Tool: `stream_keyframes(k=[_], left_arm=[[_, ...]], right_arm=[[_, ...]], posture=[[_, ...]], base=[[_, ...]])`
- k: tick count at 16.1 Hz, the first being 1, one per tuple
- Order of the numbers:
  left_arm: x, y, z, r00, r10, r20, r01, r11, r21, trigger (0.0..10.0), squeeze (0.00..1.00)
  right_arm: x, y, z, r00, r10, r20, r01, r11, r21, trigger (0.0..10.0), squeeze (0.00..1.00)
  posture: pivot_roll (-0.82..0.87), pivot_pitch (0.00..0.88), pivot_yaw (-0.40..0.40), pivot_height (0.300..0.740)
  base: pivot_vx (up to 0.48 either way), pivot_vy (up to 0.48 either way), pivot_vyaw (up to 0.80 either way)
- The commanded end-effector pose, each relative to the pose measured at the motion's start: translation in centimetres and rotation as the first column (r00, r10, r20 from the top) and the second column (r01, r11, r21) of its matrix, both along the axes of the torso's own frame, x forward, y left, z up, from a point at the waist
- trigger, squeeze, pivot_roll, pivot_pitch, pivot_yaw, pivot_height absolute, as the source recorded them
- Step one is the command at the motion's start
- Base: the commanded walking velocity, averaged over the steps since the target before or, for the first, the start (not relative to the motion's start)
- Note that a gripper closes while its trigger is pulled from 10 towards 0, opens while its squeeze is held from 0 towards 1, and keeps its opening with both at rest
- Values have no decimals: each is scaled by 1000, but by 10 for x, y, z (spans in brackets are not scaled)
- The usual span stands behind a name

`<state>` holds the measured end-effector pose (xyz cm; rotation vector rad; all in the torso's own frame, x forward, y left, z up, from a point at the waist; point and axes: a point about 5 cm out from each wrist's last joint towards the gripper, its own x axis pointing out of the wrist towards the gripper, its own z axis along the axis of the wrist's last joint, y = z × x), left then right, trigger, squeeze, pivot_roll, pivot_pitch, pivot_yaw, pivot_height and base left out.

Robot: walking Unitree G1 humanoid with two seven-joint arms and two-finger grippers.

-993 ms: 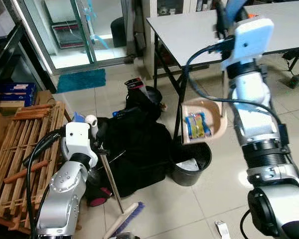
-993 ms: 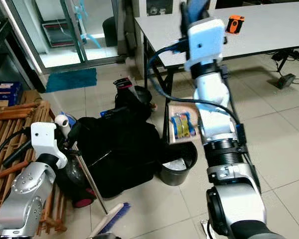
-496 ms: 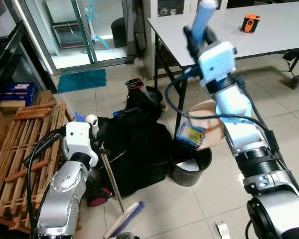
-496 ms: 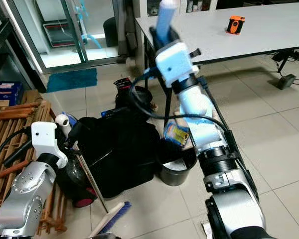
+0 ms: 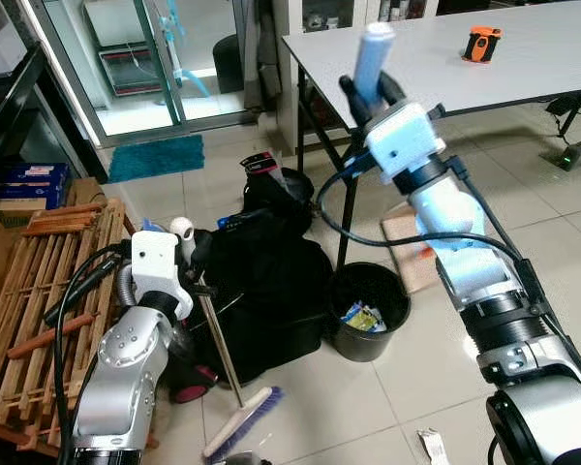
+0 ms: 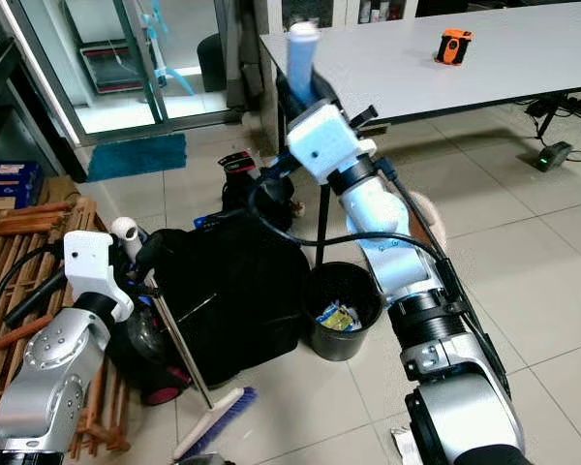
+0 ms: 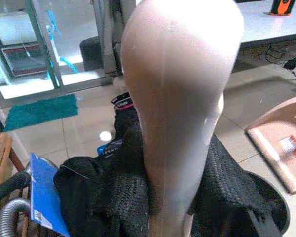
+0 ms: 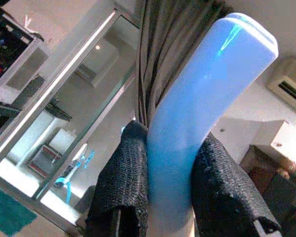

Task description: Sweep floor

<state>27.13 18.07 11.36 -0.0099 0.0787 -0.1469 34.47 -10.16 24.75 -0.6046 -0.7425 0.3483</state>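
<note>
**Dustpan tipped over bin, emptying step**

Over the black bin (image 5: 369, 312), beside the worktop leg, I have the right gripper (image 5: 371, 92) raised high with its jaws clamped on the blue handle (image 8: 197, 128) of the dustpan. The pink pan (image 5: 413, 247) hangs tilted behind my right forearm, mostly hidden; in the left wrist view its open face (image 7: 282, 146) shows with a small scrap lying in it. Colourful wrappers (image 6: 333, 316) lie inside the bin.

Left gripper (image 5: 191, 254): jaws closed around the pale grip (image 7: 180, 98) of the broom. Its metal shaft (image 5: 220, 341) slants down to the purple-bristled head (image 5: 240, 432), which rests on the floor tiles.

To do this step well, I judge: keep the pan lip directly above the bin mouth, hold the tilt steep, and give a slight shake so the last scrap slides out. Lower the pan only once it is empty.

Obstacles and surroundings:
- Black bag (image 5: 261, 281) slumped just beside the bin, near the broom shaft.
- Worktop (image 5: 436, 58) edge and its dark legs close to my right arm; swinging the long handle could strike them.
- Wooden slatted rack (image 5: 39, 291) to my left.
- Small white scrap (image 5: 431, 444) on the tiles near my right side, not yet swept.
- Orange device (image 5: 481, 44) on the worktop, well apart.
</note>
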Motion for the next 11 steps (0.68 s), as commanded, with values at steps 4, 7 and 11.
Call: stream_keyframes(k=[4,7,11], left_arm=[[5,-2,5,999,-36,20,35,998,43,10000,0],[4,-5,5,999,-49,24,48,998,44,10000,0],[5,-8,5,998,-56,29,55,997,54,10000,0]], right_arm=[[-12,-55,8,964,-265,-22,266,964,23,10000,0],[-25,-99,6,870,-475,-129,482,876,20,10000,0],[-43,-114,-29,786,-530,-318,566,824,27,10000,0]], posture=[[51,0,103,740],[33,0,103,740],[18,3,97,740]], base=[[0,0,0],[0,0,0],[0,0,-200]])
